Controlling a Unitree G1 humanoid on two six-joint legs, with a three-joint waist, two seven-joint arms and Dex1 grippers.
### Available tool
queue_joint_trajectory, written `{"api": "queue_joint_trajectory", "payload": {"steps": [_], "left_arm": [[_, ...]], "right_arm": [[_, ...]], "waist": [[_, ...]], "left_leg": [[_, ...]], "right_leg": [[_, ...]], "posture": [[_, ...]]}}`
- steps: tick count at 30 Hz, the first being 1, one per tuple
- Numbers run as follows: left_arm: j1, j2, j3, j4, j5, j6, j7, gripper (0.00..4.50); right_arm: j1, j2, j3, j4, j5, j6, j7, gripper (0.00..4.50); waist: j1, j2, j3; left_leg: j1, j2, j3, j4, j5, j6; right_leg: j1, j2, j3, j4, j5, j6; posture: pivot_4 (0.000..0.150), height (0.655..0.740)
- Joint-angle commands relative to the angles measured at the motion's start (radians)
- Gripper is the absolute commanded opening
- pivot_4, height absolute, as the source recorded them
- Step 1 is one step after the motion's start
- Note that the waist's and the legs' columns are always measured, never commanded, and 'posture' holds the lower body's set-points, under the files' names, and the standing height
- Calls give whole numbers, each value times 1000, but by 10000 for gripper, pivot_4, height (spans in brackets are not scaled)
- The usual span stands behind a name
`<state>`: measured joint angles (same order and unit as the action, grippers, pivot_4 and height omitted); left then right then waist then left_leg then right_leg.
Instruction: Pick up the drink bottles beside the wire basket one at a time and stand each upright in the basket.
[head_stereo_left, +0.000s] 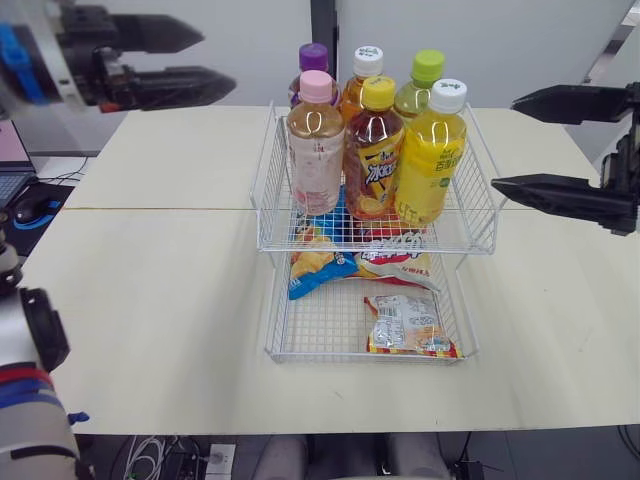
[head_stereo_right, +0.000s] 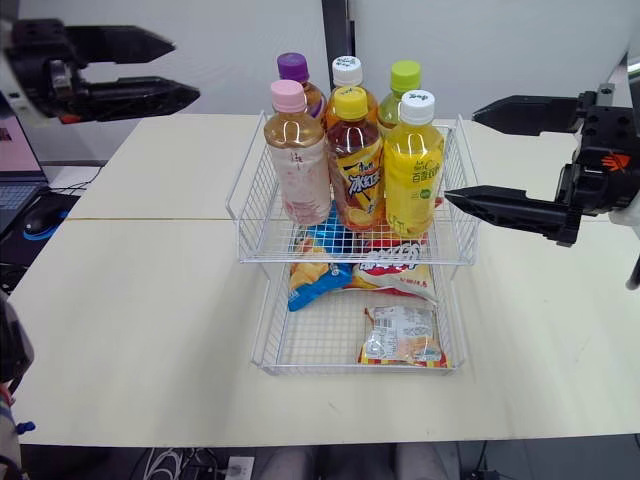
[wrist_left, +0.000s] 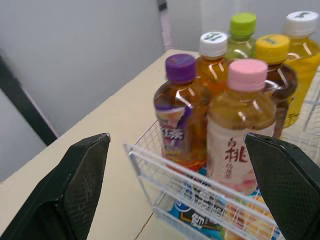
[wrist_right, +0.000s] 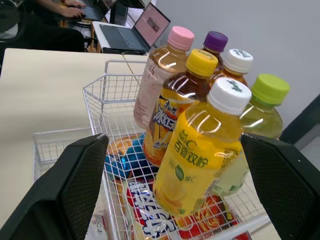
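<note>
As the arms stand: both are raised above the table (head_stereo_left: 150, 300), one on each side of the wire basket (head_stereo_left: 272, 225), neither touching it.
Left gripper (head_stereo_left: 215, 60): held high and well apart from the basket, towards the table's far left corner; its two black fingers (wrist_left: 75, 190) are spread wide with nothing between them.
Right gripper (head_stereo_right: 460, 155): level with the bottles, just beside the basket's right wall; fingers spread, one above the other, and empty. The lower fingertip reaches close to the wire wall by the yellow drink.
Wire basket, front row: three bottles upright, from the robot's left a pink-capped bottle (head_stereo_left: 316, 145) with a pale label, a yellow-capped bottle (head_stereo_left: 373, 150) of dark tea, and a white-capped bottle (head_stereo_left: 430, 155) of yellow drink.
Wire basket, back row: three more upright behind them, a purple-capped bottle (head_stereo_left: 313, 58), a white-capped amber bottle (head_stereo_left: 365, 70) and a green-capped bottle (head_stereo_left: 425, 75).
Packing: the six stand close together, neighbours touching or nearly so.
Lower tray (head_stereo_left: 285, 335): a second wire tier under the basket, jutting out towards the robot.
Lower tray contents: snack packets lying flat, a yellow-and-blue bag (head_stereo_left: 318, 270), a red-and-white bag (head_stereo_left: 400, 262), and a small clear packet (head_stereo_left: 405, 325) near the front right corner.
Beyond the table: an open laptop (wrist_right: 145, 27) on another desk.
</note>
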<state>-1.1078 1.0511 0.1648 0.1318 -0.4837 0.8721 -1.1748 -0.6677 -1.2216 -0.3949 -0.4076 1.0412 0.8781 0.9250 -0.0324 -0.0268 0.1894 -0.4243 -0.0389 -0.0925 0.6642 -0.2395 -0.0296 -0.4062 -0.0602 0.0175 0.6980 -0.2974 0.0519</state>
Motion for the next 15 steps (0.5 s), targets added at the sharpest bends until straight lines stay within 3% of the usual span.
{"api": "queue_joint_trajectory", "payload": {"steps": [1, 15], "left_arm": [[44, 43, 73, 15, 33, -82, 55, 44624], [503, 93, 255, 60, 116, -299, 172, 44624]], "right_arm": [[24, -26, -66, -2, -33, -38, 31, 45000], [238, -5, -132, 70, -286, -237, 119, 45000]], "waist": [[0, 0, 0], [1, 0, 0]], "left_leg": [[0, 0, 0, 0, 0, 0], [1, 0, 2, -1, 0, 0]], "right_leg": [[0, 0, 0, 0, 0, 0], [0, -1, 1, 0, 0, 0]], "posture": [[1500, 7400], [1500, 7400]]}}
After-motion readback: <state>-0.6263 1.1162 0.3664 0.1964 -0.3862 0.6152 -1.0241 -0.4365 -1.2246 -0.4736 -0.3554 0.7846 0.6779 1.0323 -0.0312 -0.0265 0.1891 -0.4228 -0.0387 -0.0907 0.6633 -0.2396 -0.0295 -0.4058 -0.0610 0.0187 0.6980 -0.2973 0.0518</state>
